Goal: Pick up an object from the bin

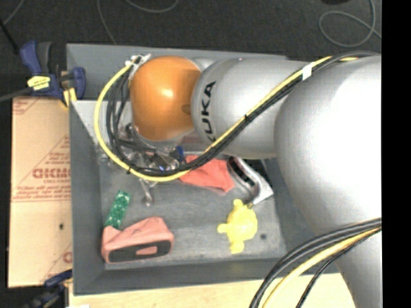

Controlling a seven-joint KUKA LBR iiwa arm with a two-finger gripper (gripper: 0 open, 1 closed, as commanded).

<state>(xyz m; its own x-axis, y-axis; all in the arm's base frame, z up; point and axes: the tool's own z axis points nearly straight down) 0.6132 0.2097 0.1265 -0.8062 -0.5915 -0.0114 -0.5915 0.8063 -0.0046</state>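
Observation:
My gripper (147,195) reaches down from under the arm's wrist at the left middle of the bin, its tip just above the bin floor. A small green crinkled thing (117,210) lies just below and left of it. A pink pouch-like thing with a dark slot (137,240) rests at the bin's front left. A red-pink cloth (210,174) lies to the gripper's right, partly under the arm. Nothing shows in the gripper.
A yellow duck-shaped toy (239,226) sits at the front middle of the bin. A black and silver thing (248,179) lies by the cloth, partly hidden by the arm. The arm covers the bin's back and right. Bare floor lies between the gripper and the toy.

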